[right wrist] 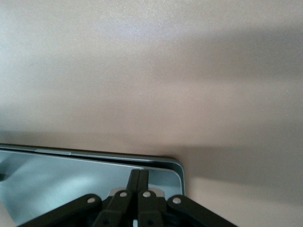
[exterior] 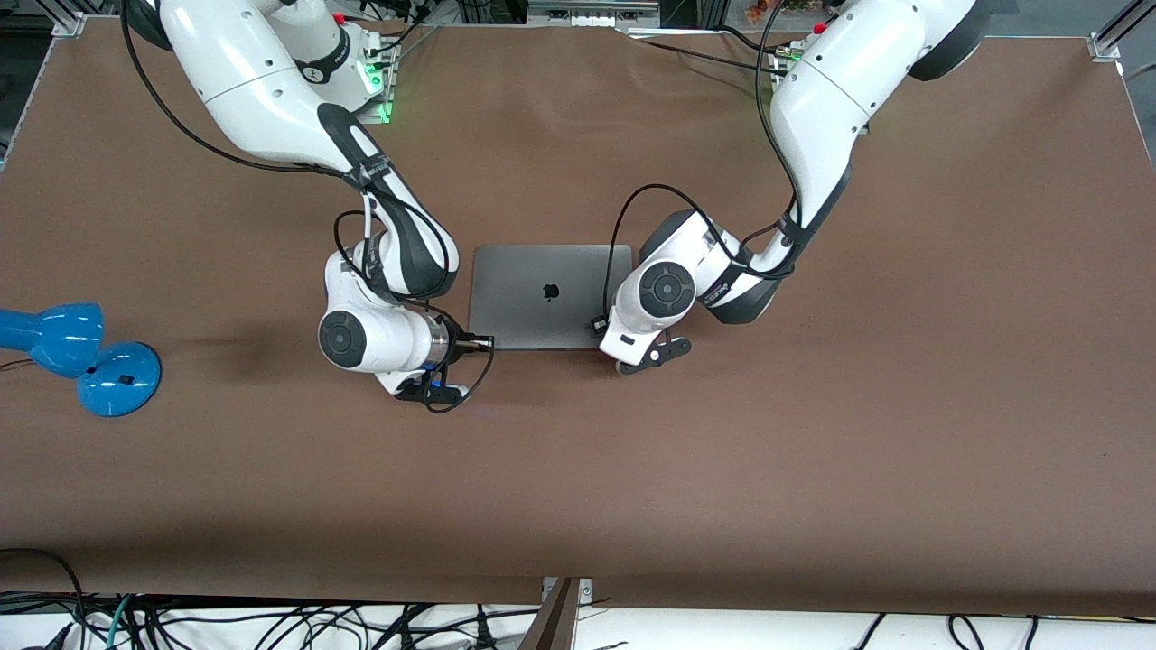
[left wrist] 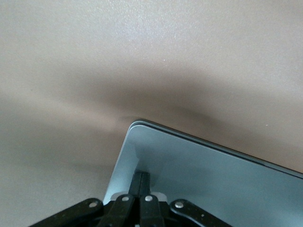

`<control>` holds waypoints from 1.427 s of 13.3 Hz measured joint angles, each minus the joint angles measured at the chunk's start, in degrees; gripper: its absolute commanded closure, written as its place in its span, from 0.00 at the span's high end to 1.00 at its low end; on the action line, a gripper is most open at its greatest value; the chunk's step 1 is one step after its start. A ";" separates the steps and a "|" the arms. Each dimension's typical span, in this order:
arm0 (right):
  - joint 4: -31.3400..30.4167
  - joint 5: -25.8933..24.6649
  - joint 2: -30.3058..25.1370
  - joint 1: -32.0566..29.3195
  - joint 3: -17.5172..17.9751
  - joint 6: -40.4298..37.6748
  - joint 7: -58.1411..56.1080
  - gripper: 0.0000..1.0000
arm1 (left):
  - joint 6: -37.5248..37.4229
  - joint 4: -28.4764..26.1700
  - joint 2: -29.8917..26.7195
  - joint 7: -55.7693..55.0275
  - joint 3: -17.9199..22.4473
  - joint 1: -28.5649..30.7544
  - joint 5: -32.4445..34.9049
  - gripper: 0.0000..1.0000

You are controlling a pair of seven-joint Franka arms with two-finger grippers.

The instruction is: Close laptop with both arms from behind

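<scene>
The space-grey laptop (exterior: 533, 311) lies mid-table with its lid down and the dark apple logo facing up. My right gripper (exterior: 483, 342) is shut, with its fingertips on the lid corner nearer the front camera, toward the right arm's end. My left gripper (exterior: 598, 323) is shut, with its fingertips on the lid corner toward the left arm's end. In the right wrist view the shut gripper (right wrist: 139, 174) rests on the lid (right wrist: 61, 179), and a thin dark gap shows along the lid's edge. In the left wrist view the shut gripper (left wrist: 141, 177) rests on the lid (left wrist: 213, 184).
A blue lamp-like object (exterior: 77, 357) lies at the right arm's end of the brown table (exterior: 813, 469). Cables hang along the table edge nearest the front camera.
</scene>
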 measured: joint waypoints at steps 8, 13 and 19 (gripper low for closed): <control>0.02 -0.01 1.36 0.02 0.00 2.20 -0.22 0.00 | 0.21 0.11 0.21 0.00 0.02 0.00 0.00 0.00; 0.10 0.02 1.37 -0.01 0.00 2.23 -0.22 0.12 | 0.66 1.07 0.20 0.00 0.20 0.03 0.03 0.45; 2.64 -0.05 1.21 -0.34 -0.01 1.27 -0.22 0.90 | -6.04 2.37 -3.47 0.44 0.25 0.55 0.06 1.00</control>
